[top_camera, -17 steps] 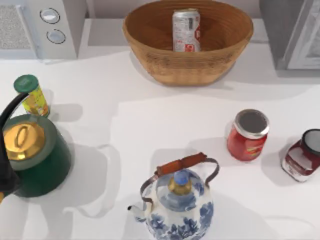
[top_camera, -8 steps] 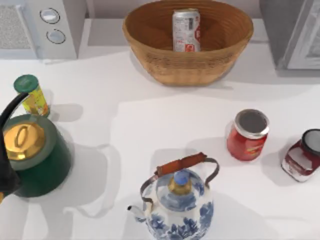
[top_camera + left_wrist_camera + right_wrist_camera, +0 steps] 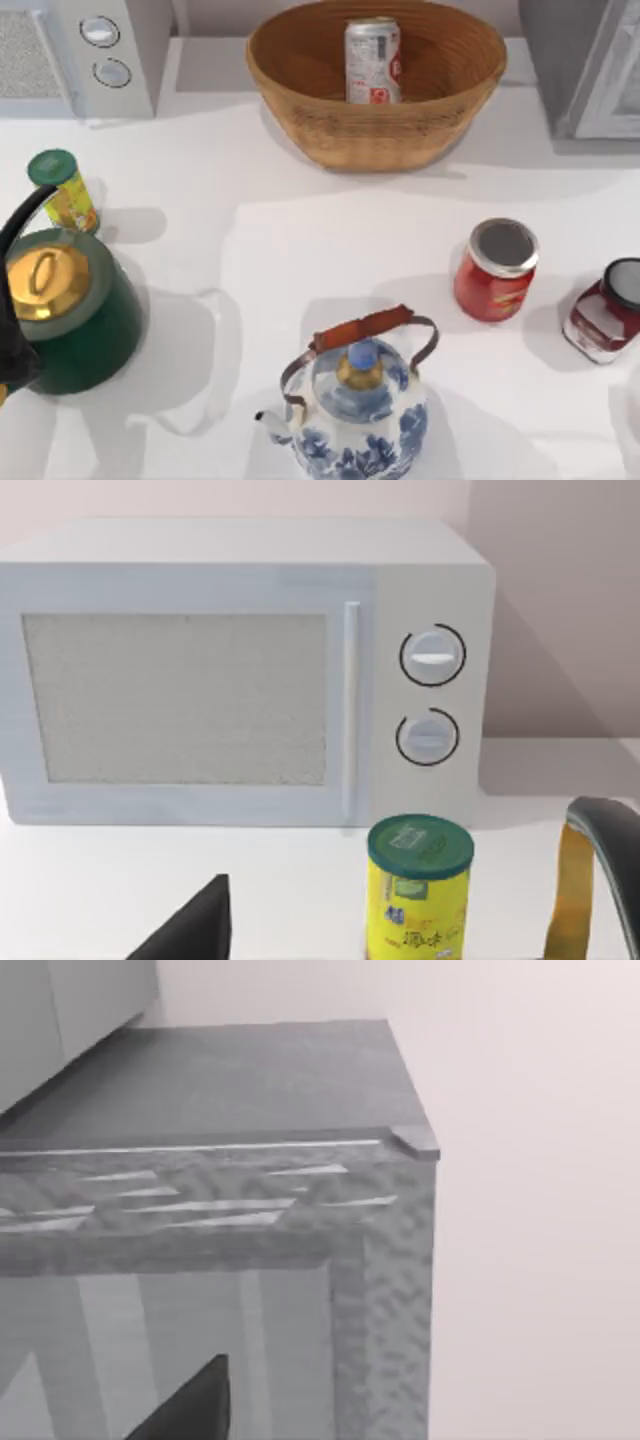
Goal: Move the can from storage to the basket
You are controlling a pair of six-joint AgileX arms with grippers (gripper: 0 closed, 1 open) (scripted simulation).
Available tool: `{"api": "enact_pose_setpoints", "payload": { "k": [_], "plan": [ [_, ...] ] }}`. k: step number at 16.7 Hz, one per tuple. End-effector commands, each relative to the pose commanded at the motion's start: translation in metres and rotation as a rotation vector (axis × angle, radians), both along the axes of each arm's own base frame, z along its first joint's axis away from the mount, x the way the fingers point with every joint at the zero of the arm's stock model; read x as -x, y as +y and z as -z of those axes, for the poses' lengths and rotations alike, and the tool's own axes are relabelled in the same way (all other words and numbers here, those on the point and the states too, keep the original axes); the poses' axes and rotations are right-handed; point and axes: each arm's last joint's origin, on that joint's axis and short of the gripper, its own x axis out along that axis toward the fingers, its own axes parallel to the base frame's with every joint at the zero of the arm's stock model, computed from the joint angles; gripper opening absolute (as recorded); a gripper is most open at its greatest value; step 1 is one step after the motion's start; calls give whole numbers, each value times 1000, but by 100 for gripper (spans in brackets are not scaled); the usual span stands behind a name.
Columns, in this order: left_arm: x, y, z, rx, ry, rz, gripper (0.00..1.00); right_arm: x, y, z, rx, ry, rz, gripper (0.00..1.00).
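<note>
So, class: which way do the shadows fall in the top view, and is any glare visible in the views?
Top view: soft shadows fall to the right of the yellow tin and green kettle; a faint sheen sits on the can in the basket. Right wrist view: pale streaks glint along the storage edge. Left wrist view: the microwave is evenly lit.

Bright, even light over the white table, with soft shadows falling rightward from the yellow tin and green kettle

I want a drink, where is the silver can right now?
In the top view the can stands upright inside the basket at the back middle of the table, between the white microwave and the grey storage.
</note>
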Motion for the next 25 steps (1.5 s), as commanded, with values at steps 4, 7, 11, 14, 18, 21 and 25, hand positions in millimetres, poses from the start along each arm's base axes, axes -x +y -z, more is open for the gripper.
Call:
{"api": "enact_pose_setpoints", "payload": {
  "k": [4,7,11,14,18,21,25],
  "plan": [
    [0,0,0,0,0,0,100,16,35,-48,28,-15,-1,100],
    [0,0,0,0,0,0,100,19,41,-55,34,-19,0,100],
    [0,0,0,0,0,0,100,20,40,-56,36,-20,3,100],
    [0,0,0,0,0,0,100,7,46,-56,31,-18,6,100],
    [0,0,0,0,0,0,100,-33,79,-57,25,-17,5,100],
    [0,0,0,0,0,0,100,-68,129,-58,24,-17,4,100],
    [0,0,0,0,0,0,100,-90,217,-59,27,-18,4,100]
  ]
}}
